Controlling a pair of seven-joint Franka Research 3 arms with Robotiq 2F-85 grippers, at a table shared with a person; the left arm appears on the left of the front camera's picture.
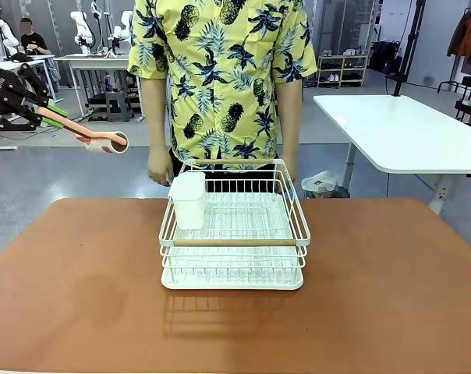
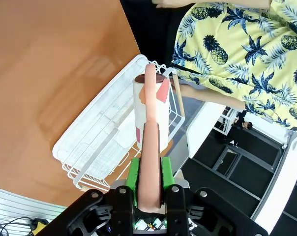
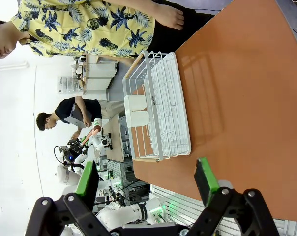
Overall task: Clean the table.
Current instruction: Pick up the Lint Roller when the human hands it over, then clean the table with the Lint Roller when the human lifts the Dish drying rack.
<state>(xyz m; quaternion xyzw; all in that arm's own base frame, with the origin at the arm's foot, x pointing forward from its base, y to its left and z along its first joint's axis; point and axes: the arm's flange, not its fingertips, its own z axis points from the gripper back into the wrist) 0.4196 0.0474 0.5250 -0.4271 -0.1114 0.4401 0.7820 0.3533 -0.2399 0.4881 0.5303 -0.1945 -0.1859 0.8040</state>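
Note:
The terracotta table [image 1: 391, 304] carries a white wire dish rack [image 1: 234, 257] at its middle. My left gripper [image 1: 54, 117] hangs high beyond the table's far left edge, shut on the salmon-pink handle [image 1: 79, 128] of a utensil whose far end bears a white-and-red cylinder [image 1: 111, 144]. In the left wrist view the gripper [image 2: 148, 184] clamps that handle [image 2: 149, 162] between green pads, and the cylinder [image 2: 161, 105] points over the rack [image 2: 99, 142] and the table [image 2: 50, 64]. My right gripper [image 3: 146, 177] is open, holding nothing, well above the table [image 3: 247, 73].
A white plastic holder [image 1: 189, 199] hangs on the rack's far left corner. A person in a yellow pineapple shirt [image 1: 224, 70] stands at the far edge, both hands down by the rack. A white table [image 1: 407, 132] stands back right.

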